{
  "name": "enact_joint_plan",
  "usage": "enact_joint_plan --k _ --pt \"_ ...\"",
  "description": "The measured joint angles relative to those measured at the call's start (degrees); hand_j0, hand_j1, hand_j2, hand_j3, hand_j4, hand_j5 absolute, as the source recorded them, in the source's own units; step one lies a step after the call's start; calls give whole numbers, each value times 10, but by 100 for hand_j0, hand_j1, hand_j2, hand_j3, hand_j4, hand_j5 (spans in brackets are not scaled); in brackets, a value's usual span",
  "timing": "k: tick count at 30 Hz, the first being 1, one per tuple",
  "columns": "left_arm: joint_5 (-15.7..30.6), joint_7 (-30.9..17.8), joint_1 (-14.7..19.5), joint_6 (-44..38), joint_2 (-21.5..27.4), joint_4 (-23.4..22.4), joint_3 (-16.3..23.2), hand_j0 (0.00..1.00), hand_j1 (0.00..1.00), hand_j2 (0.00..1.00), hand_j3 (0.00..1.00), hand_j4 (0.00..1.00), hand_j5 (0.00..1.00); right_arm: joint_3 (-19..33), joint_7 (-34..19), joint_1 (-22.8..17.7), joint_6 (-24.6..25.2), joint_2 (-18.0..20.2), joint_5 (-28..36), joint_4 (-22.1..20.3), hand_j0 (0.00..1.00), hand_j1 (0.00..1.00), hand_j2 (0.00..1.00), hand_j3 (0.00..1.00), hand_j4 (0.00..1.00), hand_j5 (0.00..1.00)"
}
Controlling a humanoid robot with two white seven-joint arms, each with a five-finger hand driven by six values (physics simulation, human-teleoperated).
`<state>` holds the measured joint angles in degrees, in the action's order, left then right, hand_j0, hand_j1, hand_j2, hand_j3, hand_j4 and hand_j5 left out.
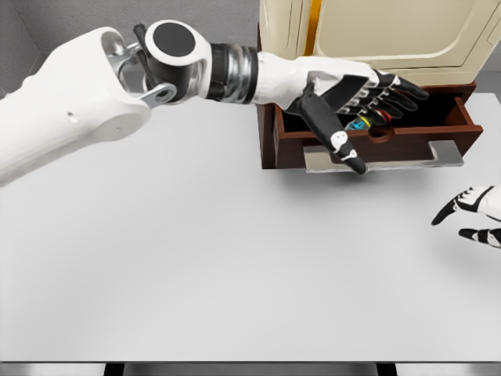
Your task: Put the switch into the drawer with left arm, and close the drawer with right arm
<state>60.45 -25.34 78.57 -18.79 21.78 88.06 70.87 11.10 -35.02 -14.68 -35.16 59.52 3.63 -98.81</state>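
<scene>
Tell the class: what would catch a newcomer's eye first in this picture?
The big white left arm sweeps across the top, its left hand spread over the open brown drawer at the upper right. Something small and colourful shows in the drawer under the fingers. The right hand rests at the right edge of the bare grey table.

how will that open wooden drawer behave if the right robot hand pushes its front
The drawer looks rigid wood, so it probably won't flex. It stands pulled out of its cabinet, so it should slide straight back. The wide flat handle offers a broad, likely smooth face.
</scene>
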Motion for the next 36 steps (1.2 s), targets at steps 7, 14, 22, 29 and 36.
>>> enact_joint_plan --k 7,14,22,29,36 --pt "15 -74 -28 104 205 116 -12 100 100 100 100 100 100 -2 0 36 0 2 0 -1 56 56 56 56 56 56" --pt "-75 -94 -30 210 371 121 -12 100 100 100 100 100 100 -32 0 111 1 4 4 -3 56 56 56 56 56 56" --pt "-494 -97 -6 274 401 18 37 100 100 100 100 100 100 -83 0 127 0 1 1 0 56 56 56 56 56 56" --pt "-687 -97 -7 501 412 -9 17 100 100 100 100 100 100 -103 0 158 0 -1 0 4 57 57 57 57 57 57" --pt "-705 -97 -23 535 395 -21 -6 100 100 100 100 100 100 -123 -1 164 1 -7 1 23 58 58 58 58 58 58"
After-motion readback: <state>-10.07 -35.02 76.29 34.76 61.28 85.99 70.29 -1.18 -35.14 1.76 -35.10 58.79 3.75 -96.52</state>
